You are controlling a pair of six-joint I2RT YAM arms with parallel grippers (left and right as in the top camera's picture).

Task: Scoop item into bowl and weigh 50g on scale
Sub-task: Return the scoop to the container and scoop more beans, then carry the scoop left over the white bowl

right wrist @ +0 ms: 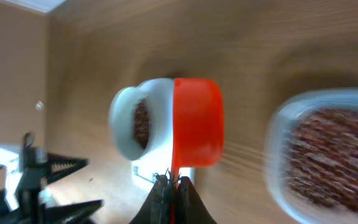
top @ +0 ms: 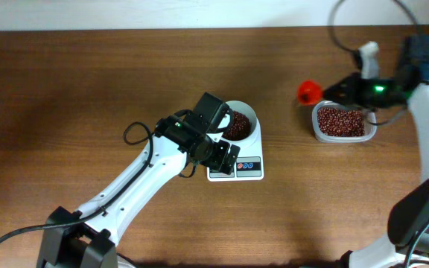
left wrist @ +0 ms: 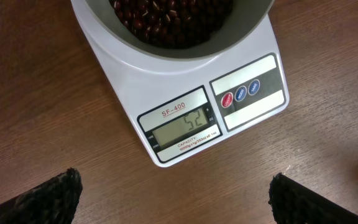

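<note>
The white bowl (top: pixel 247 114) holds dark reddish-brown beans (top: pixel 237 125) and stands on the white scale (top: pixel 245 167). In the left wrist view the scale (left wrist: pixel 166 81) reads 52 on its display (left wrist: pixel 185 127), next to its red and blue buttons (left wrist: pixel 240 94). My left gripper (top: pixel 216 146) is open and empty, hovering over the scale's front; its fingertips (left wrist: pixel 178 199) frame bare wood. My right gripper (top: pixel 346 88) is shut on the handle of a red scoop (top: pixel 309 91), held beside the clear tub of beans (top: pixel 340 121). The scoop (right wrist: pixel 196 121) faces sideways in the right wrist view.
The clear plastic tub (right wrist: pixel 328 155) of beans sits at the right of the wooden table (top: pixel 88 89). Cables run along the far right edge.
</note>
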